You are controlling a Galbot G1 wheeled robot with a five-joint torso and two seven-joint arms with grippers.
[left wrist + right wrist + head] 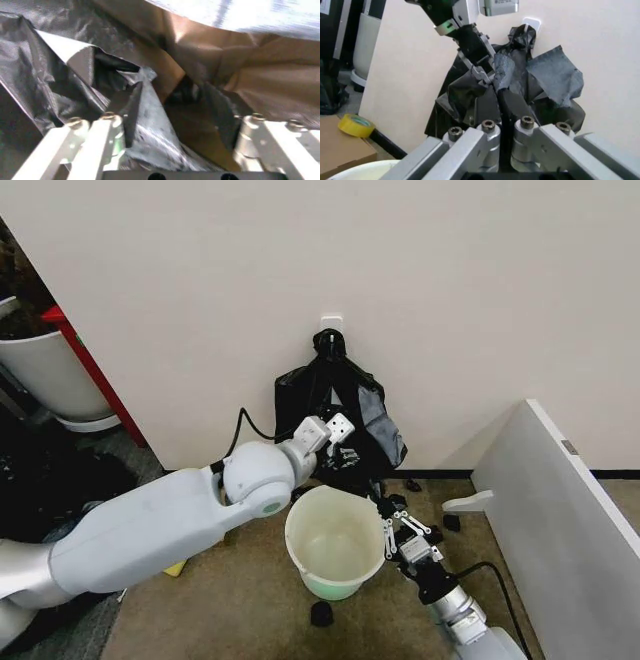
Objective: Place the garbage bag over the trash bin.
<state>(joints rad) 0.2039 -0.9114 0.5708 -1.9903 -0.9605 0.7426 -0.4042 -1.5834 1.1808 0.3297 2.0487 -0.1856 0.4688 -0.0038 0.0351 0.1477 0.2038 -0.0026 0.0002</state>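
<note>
The cream-white trash bin (335,542) stands open and upright on the brown floor, below a black knotted bundle (368,418) hanging from a wall hook. My left gripper (341,446) reaches over the bin into that bundle. Its fingers (102,137) are about half open, closing, with a loose glossy fold of the garbage bag (152,135) lying between them. From the right wrist the same left gripper (482,71) shows against crinkled black plastic (465,90). My right gripper (388,508) hovers just off the bin's right rim, shut (501,96) on a bit of the black plastic, pointing at the bundle.
A white tilted board (560,510) stands at the right. The larger white tub beside a red strip (45,375) sits at the far left. Small black pieces (322,613) lie on the floor by the bin. A yellow tape roll (356,125) rests on a cardboard box (342,152).
</note>
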